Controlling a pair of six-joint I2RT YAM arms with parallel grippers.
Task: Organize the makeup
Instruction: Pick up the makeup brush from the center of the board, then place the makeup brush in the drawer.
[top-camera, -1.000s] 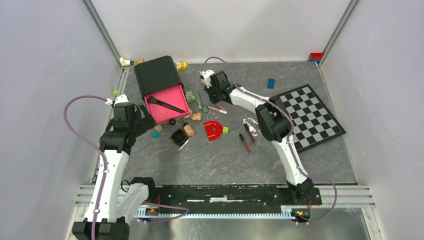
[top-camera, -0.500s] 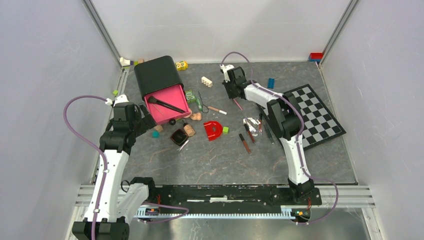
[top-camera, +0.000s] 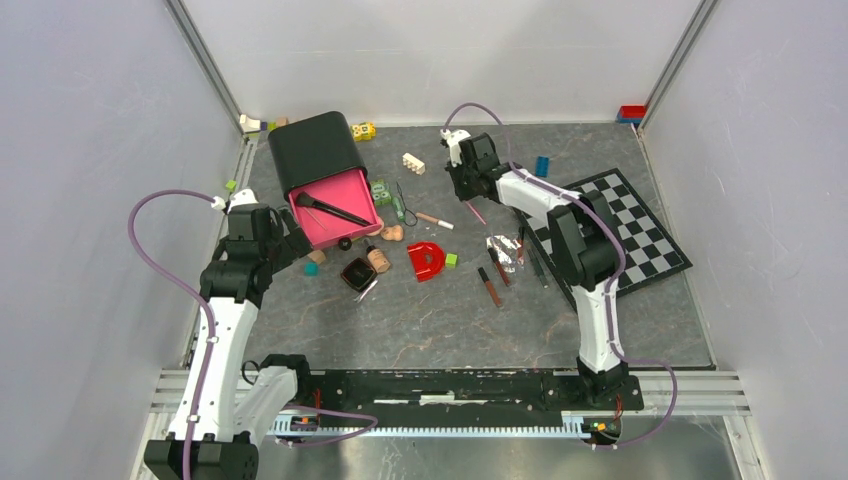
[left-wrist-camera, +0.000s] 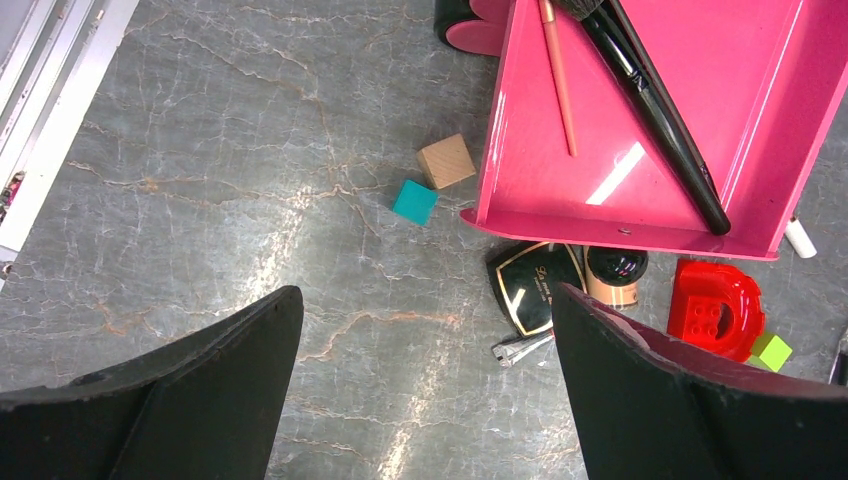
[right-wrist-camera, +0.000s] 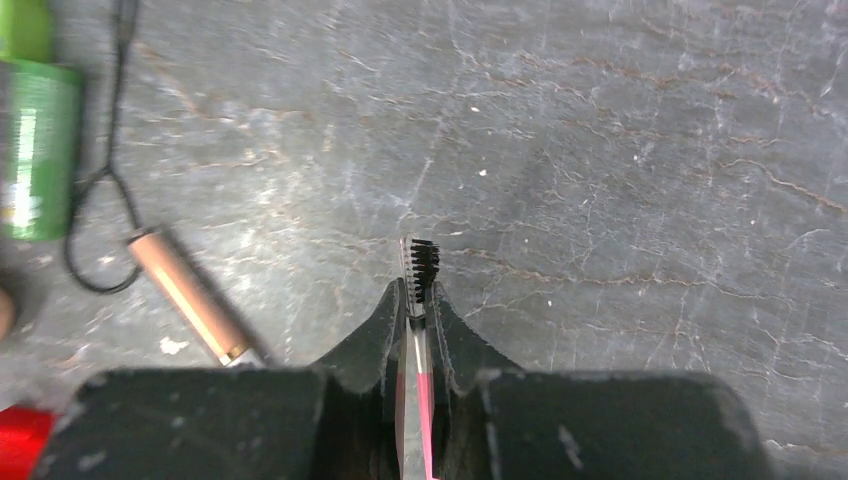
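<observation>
Two hands are working the worktop (top-camera: 400, 320): the right hand (right-wrist-camera: 417, 296) is pinching one black-bristled pink wand (right-wrist-camera: 422, 262) at the far middle, the left hand (left-wrist-camera: 425, 298) is hovering spread beside the pink tray (left-wrist-camera: 760, 120) holding one black brush (left-wrist-camera: 655, 110) and one pink pencil (left-wrist-camera: 558, 80). The right hand has been swinging rightward over the last second. Two dark tubes (top-camera: 489, 286) are lying near the chessboard (top-camera: 640, 230).

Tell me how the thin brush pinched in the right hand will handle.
Probably very light: the brush is a slim pink stick. Likely to pivot or slip, since the right hand pinches it close to the bristle end.
</observation>
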